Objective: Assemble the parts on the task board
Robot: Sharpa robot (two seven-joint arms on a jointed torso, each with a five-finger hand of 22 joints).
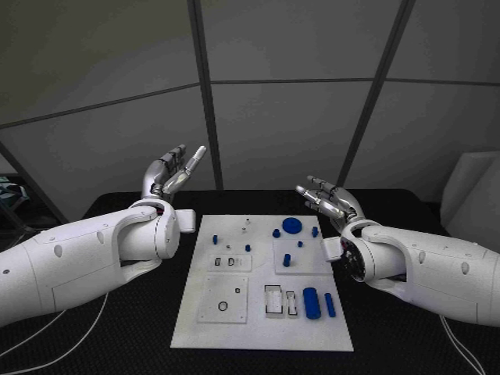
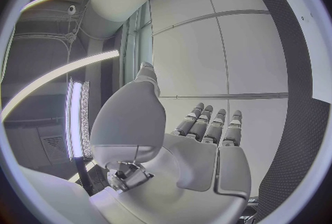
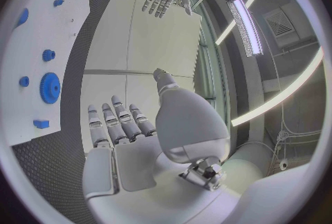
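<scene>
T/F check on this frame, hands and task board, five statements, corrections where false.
1. Both hands are raised off the table, holding nothing. True: left hand, right hand.
2. The task board lies between the two arms. True.
3. The blue gear sits at the board's near edge. False: it is near the far edge.
4. The left hand grips a blue part. False: its fingers are spread and empty.
5. A long blue cylinder lies in the board's near right part. True.

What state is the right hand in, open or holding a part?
Open. The right hand is raised beside the task board, fingers straight, nothing in them.
</scene>
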